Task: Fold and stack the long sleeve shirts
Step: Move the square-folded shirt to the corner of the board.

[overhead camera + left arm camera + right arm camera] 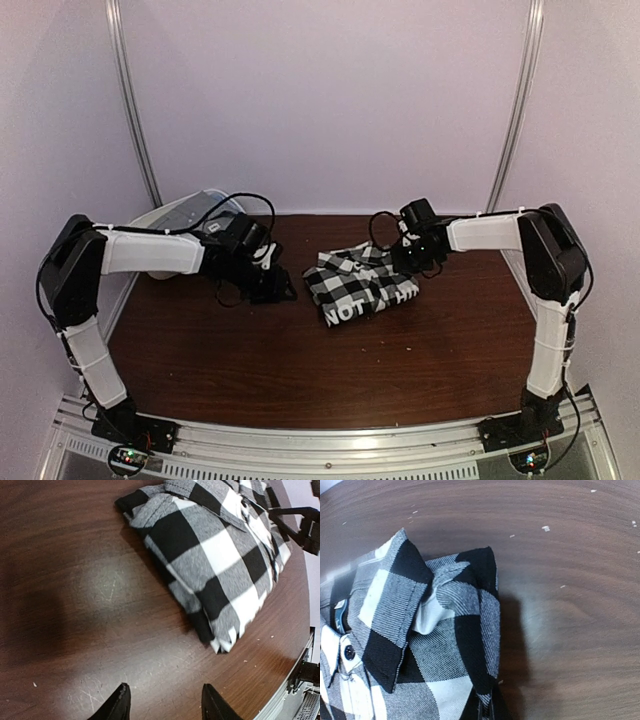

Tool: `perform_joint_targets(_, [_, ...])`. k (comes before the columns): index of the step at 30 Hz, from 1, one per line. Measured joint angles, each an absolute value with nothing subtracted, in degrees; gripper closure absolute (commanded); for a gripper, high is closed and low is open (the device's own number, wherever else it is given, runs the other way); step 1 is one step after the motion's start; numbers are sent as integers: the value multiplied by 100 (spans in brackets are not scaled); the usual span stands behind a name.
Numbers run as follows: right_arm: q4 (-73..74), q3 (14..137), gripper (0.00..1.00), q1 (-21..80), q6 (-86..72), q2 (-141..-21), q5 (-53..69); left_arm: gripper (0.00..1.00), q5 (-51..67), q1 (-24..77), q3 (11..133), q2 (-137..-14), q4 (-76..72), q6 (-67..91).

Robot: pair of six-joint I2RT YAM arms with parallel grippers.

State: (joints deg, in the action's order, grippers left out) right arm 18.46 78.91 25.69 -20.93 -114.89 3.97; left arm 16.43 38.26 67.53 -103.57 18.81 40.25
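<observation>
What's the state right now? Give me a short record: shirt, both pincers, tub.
shirt: black-and-white checked cloth shirt, folded, collar showing, lying on the brown wooden table
left pincer: open, nothing between the fingers, over bare table beside the shirt
right pincer: shut, at the shirt's far right edge; cannot tell whether cloth is pinched
tub: translucent white plastic tub, far left corner, behind the left arm
grey shirt: not in view

table (300,360): dark wood | on it: folded checked shirt (358,285); pale tub (180,212), far-left corner
</observation>
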Motion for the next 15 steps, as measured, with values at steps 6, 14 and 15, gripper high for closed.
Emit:
perform_joint_targets(6, [2261, 8606, 100, 1953, -1525, -11987, -102, 51, 1649, 3826, 6761, -9675, 2073, 3907])
perform_joint_targets(14, [2639, 9476, 100, 1208, -875, -12473, -471, 51, 1787, 3826, 6761, -9367, 2141, 3771])
perform_joint_targets(15, [2668, 9572, 100, 1142, -821, -12534, -499, 51, 1815, 3826, 6759, -9365, 2150, 3754])
